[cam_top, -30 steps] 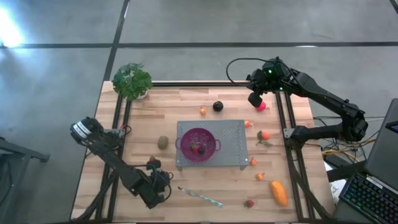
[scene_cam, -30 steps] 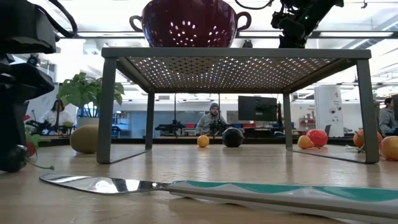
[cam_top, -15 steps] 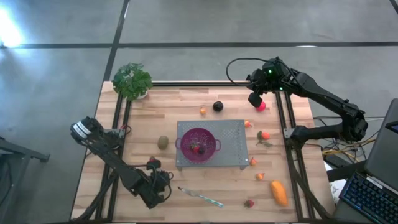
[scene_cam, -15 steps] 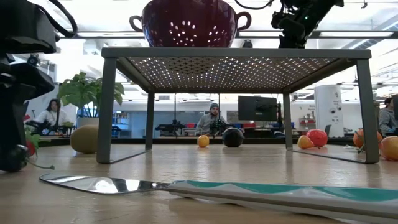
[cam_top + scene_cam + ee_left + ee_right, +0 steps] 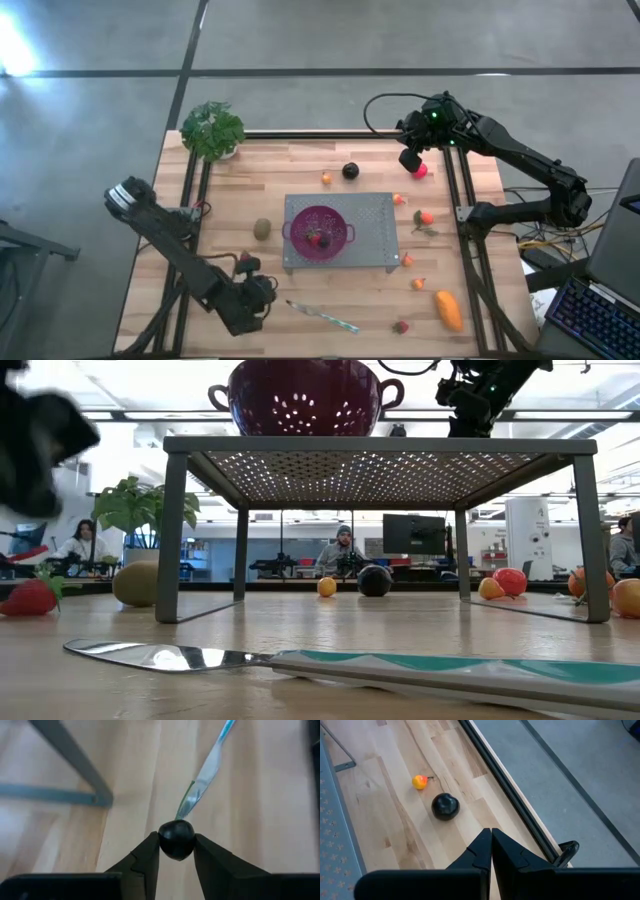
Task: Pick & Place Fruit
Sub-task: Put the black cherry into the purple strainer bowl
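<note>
Blur and cut-offs all round

Left arm [image 5: 40, 430] smears across the low view; the knife [image 5: 210, 765] runs off the left wrist picture's edge.

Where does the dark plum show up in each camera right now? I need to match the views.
High view: dark plum on the table's far side, beyond the perforated metal stand.
Low view: dark plum seen under the stand, beside a small orange fruit.
Left wrist view: not identifiable.
Right wrist view: dark plum ahead of the shut right gripper, near the same orange fruit.
Shared landmark: the small orange fruit.
</note>
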You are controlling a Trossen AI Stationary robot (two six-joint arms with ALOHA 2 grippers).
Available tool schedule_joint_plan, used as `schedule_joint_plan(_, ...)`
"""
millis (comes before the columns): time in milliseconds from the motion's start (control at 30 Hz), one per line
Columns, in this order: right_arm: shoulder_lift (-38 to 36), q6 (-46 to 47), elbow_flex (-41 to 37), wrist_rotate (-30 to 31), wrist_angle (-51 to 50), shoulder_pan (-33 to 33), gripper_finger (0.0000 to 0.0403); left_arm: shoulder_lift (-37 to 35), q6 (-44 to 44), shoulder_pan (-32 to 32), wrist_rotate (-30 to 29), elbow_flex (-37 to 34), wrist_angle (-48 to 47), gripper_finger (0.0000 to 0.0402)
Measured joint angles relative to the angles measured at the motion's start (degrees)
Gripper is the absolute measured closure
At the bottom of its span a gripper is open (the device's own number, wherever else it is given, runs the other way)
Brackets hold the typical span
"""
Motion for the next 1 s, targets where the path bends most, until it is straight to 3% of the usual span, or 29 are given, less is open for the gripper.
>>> schedule_joint_plan(200, -0.01, -0.01, 0.00, 0.01, 0.02, -0.02, 0.0394, -6.51, 10.45, 0.22, -7.57, 3.87, 0.12, 0.0288)
schedule_joint_plan(367, -0.01, -0.01, 0.00, 0.01, 0.03, -0.01, 0.0394, -10.92, 24.42, 1.22, -14.58, 8.48, 0.74, 0.0287)
schedule_joint_plan(500, 0.00, -0.01, 0.01, 0.02, 0.02, 0.00, 0.0394, -12.55, 36.13, 3.49, -16.76, 12.64, 1.17, 0.0287)
schedule_joint_plan(733, 0.00, -0.03, 0.01, 0.00, 0.02, -0.01, 0.0394, -12.79, 49.09, 12.14, -15.83, 18.88, 1.10, 0.0287)
schedule_joint_plan(1000, 0.00, -0.53, 0.00, 0.00, -0.19, -0.02, 0.0394, -12.43, 47.74, 25.98, -4.75, 18.94, -0.36, 0.0287)
